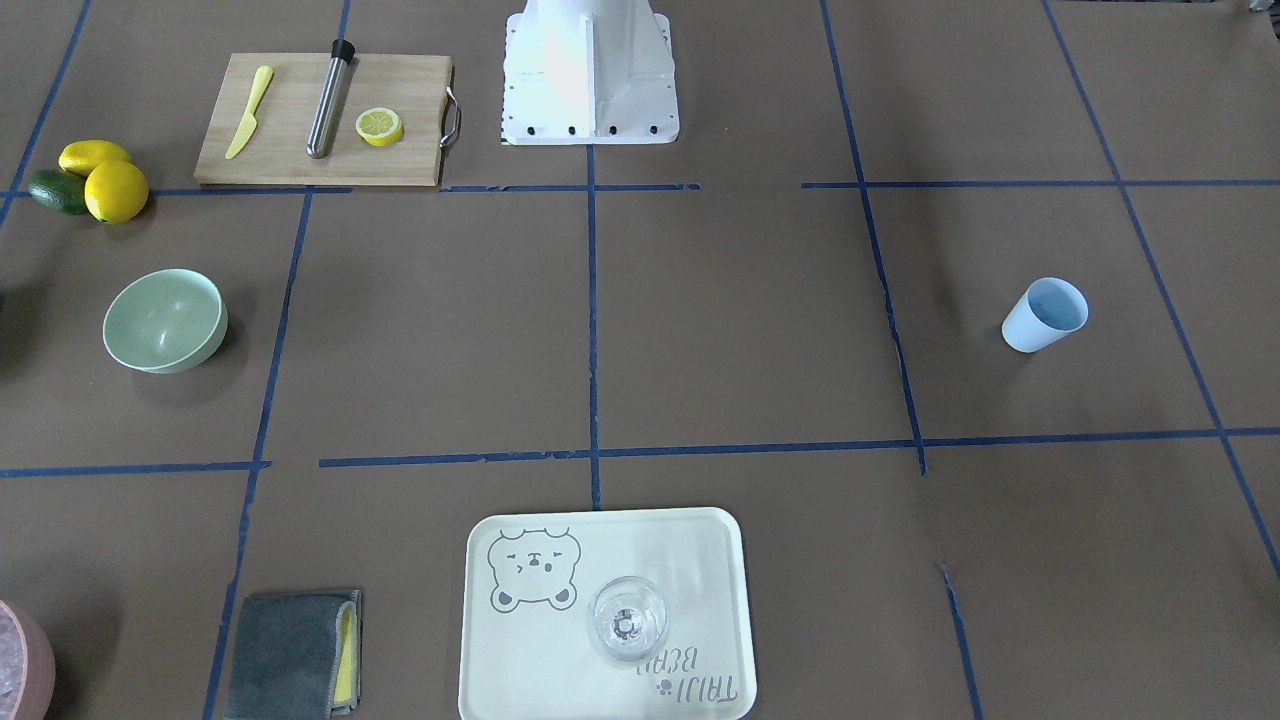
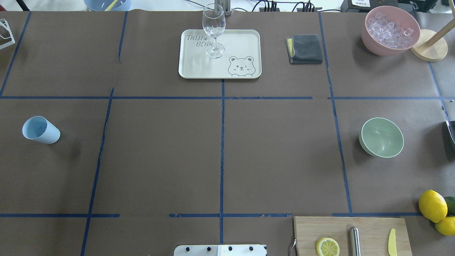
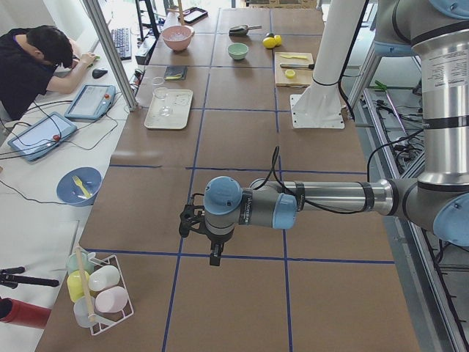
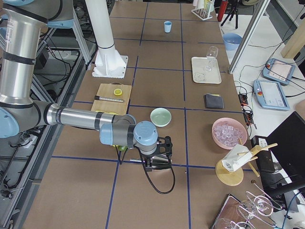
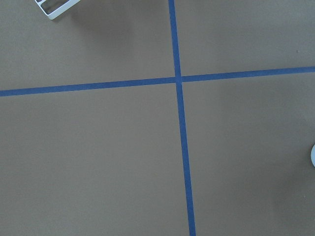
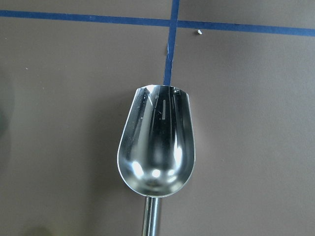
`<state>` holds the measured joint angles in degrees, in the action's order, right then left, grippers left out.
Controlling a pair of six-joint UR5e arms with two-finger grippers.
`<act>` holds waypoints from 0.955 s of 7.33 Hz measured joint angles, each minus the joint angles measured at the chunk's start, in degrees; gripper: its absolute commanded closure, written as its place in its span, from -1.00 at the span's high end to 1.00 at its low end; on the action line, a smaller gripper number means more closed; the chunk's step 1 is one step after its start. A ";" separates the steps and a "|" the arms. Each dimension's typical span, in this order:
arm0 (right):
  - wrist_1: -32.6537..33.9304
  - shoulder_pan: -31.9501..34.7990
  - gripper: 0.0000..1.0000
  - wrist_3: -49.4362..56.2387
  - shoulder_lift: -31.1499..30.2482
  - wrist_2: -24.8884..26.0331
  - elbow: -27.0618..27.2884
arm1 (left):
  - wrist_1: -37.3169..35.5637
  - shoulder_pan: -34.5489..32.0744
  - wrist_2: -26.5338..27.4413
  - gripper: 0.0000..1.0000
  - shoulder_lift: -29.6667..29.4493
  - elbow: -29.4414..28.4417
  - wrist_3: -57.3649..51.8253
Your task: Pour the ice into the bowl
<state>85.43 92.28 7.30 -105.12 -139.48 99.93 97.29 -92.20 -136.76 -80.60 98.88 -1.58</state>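
The mint-green bowl [image 2: 382, 137] stands empty on the robot's right side; it also shows in the front view [image 1: 165, 320] and the right view [image 4: 160, 117]. The light blue cup [image 2: 41, 129] stands far off on the left side [image 1: 1045, 315]. No loose ice cubes show, and I cannot make out any inside the cup. My left gripper [image 3: 193, 221] hovers over bare table beyond the cup; it is open and empty. My right gripper [image 4: 164, 144] is over a metal scoop [image 6: 156, 147], which is empty; it does not grip the scoop.
A pink container [image 2: 369, 39] of whitish lumps stands back right beside a wooden stand [image 2: 428, 49]. A cream tray [image 2: 220, 69] carries a wine glass [image 2: 213, 32]. There is also a grey cloth [image 2: 304, 49], a cutting board [image 2: 369, 227] and lemons [image 2: 432, 205].
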 measured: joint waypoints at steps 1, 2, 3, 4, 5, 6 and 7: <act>0.00 0.00 1.00 0.00 0.01 0.00 0.00 | 0.05 0.03 0.02 1.00 -0.03 0.02 -0.02; 0.00 0.00 1.00 0.00 0.09 0.00 0.00 | 0.12 0.06 0.04 1.00 -0.09 0.06 -0.08; -0.02 0.00 1.00 0.02 0.11 0.02 0.03 | 0.15 0.07 0.00 1.00 -0.13 0.10 -0.14; -0.04 0.00 1.00 0.04 0.12 0.02 0.21 | 0.17 0.08 -0.05 1.00 -0.15 0.14 -0.16; -0.24 0.00 1.00 -0.13 0.39 -0.06 0.48 | 0.17 0.09 -0.07 1.00 -0.17 0.14 -0.17; -1.84 0.00 1.00 -0.49 0.95 -0.07 0.91 | 0.18 0.09 -0.08 1.00 -0.17 0.14 -0.18; -5.27 0.00 1.00 -0.72 1.47 0.09 1.52 | 0.18 0.09 -0.09 1.00 -0.18 0.15 -0.17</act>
<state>80.16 92.29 6.57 -103.64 -139.40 101.45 97.47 -92.11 -136.84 -80.77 99.02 -1.76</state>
